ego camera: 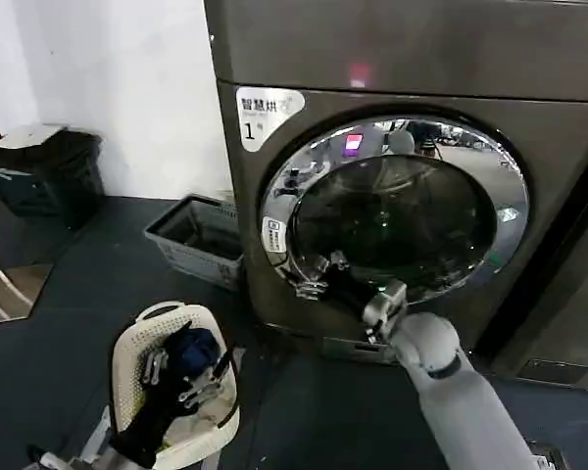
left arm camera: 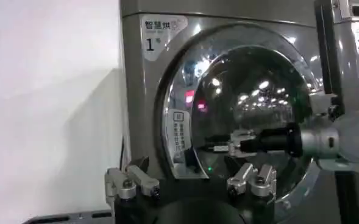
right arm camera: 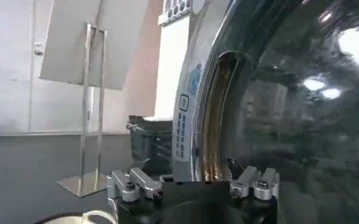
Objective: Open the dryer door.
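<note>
The dryer [ego camera: 274, 59] is a big dark grey-brown machine with a white "1" sticker [ego camera: 265, 113]. Its dryer door [ego camera: 402, 211] is a round porthole of dark glass in a chrome rim. My right gripper [ego camera: 318, 277] reaches to the door's lower left rim. In the right wrist view its fingers [right arm camera: 130, 184] stand wide open on either side of the rim's edge [right arm camera: 213, 122], where a narrow brass-coloured gap shows. The left wrist view shows the same gripper [left arm camera: 219, 147] at the rim. My left gripper [ego camera: 191, 377] hangs open and idle, low on the left above a white basket.
A white laundry basket [ego camera: 137, 338] with dark clothes sits on the floor at front left. A grey bin [ego camera: 201, 235] stands against the dryer's left side, a black bin [ego camera: 44, 171] farther left. A second machine [ego camera: 578, 294] adjoins on the right. A metal stand [right arm camera: 85, 109] stands nearby.
</note>
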Controlling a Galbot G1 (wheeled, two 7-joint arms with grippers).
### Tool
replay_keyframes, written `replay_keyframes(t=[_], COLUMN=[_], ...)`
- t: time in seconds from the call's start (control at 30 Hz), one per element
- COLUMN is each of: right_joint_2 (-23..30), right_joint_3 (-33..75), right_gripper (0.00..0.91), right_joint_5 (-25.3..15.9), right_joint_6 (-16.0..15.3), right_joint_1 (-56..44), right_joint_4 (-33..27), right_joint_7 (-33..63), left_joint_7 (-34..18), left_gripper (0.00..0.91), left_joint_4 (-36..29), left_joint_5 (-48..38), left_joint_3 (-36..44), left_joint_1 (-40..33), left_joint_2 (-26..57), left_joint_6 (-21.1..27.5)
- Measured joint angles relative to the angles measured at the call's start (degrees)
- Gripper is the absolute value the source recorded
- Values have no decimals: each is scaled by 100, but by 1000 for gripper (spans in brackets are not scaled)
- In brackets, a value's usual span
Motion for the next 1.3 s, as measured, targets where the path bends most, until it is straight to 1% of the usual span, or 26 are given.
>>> replay_keyframes(t=[0.1,0.13,0.23,0.33,0.53,0.63,0.7,0.8,1.03,1.13,1.3], right_joint_2=[68,83,114,109,-72,-202,-314,-474,-846,-973,-1143], right_joint_3=[-64,-89,-120,-124,-41,22,67,130,311,428,678], right_gripper=[907,907,907,907,907,907,907,907,907,907,907], right_joint_5=[158,260,374,381,383,396,430,589,686,682,687], right_joint_6=[-77,-99,-187,-197,-202,-205,-205,-199,-163,-165,-166], right_joint_1=[142,187,294,362,268,175,98,-3,-304,-479,-783], right_joint_4=[-113,-145,-190,-211,-111,-44,12,109,403,559,821], right_joint_7=[-12,-44,-260,-494,-1094,-1486,-1756,-2122,-3166,-3597,-4053], left_joint_7=[5,30,159,168,161,166,151,183,394,372,282], left_gripper=[907,907,907,907,907,907,907,907,907,907,907], left_joint_4=[-1,-8,-40,-57,-4,96,181,364,957,1246,1726], left_joint_5=[36,51,53,53,42,-101,-312,-577,-1343,-1676,-1885], left_joint_3=[-2,-5,-28,-101,-289,-440,-575,-792,-1180,-1216,-1106], left_joint_1=[19,27,49,-46,-254,-382,-502,-688,-1174,-1408,-1795], left_joint_2=[-2,-1,7,26,159,258,354,527,1127,1401,1823], left_joint_6=[8,22,22,186,535,475,533,567,770,857,908])
